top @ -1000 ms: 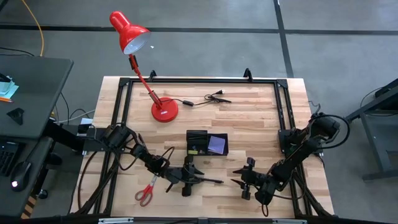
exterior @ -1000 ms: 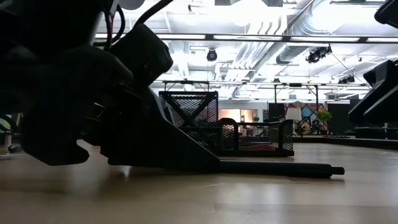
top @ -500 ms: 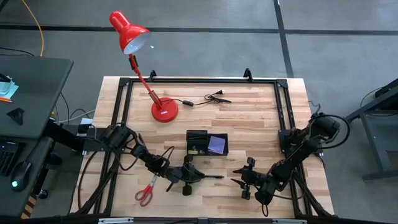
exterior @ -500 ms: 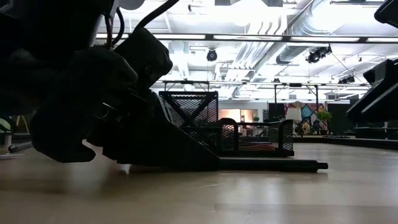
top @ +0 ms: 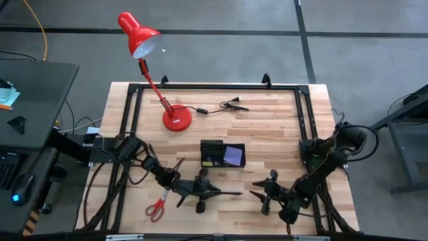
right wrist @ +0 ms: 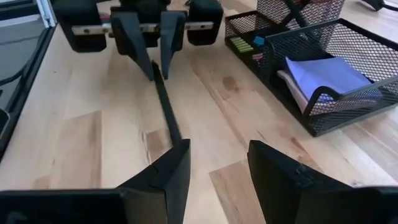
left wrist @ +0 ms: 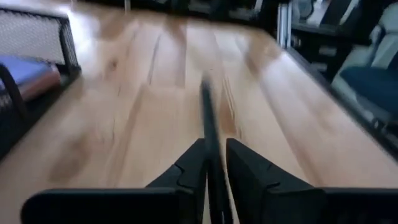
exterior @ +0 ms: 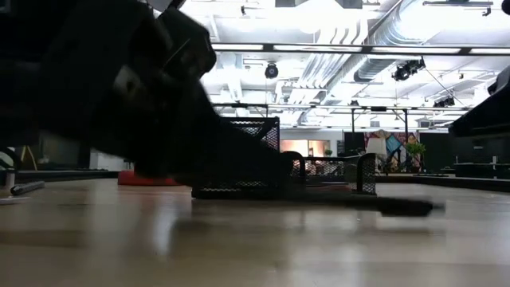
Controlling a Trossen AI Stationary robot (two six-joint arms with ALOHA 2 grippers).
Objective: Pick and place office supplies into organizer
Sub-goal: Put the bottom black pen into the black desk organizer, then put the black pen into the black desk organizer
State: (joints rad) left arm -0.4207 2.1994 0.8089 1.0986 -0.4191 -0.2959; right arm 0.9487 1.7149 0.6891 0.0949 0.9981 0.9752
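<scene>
A thin black pen [top: 231, 193] lies along the table's near middle, between my two grippers. My left gripper [top: 215, 193] is shut on its left end, and the fingers [left wrist: 186, 174] flank the shaft in the left wrist view. My right gripper [right wrist: 217, 168] stands open just past the pen's free end [right wrist: 179, 138], touching nothing. The black mesh organizer [top: 223, 154] stands behind the pen with a purple sticky-note pad [right wrist: 323, 71] inside. Red-handled scissors [top: 158, 204] lie flat at the near left. My left gripper pinches the pen's left end [left wrist: 210, 148] between its two fingers. The fingers come nearly level from the table's left and lie along the pen. The pen sticks straight out ahead of the fingertips toward the right, and in the low view its free end [exterior: 414, 207] shows slightly raised.
A red desk lamp [top: 177, 119] stands at the far left, with a black cable and plug [top: 224, 106] beside it. A black frame rail [top: 304, 114] borders the wooden top. Bare wood lies near the front edge, between the arms.
My left gripper has taken hold of the pen and tipped upward a little. The pen, which lay flat on the table, slid slightly along its length and now sits a little higher. My right gripper has rolled a little in place.
</scene>
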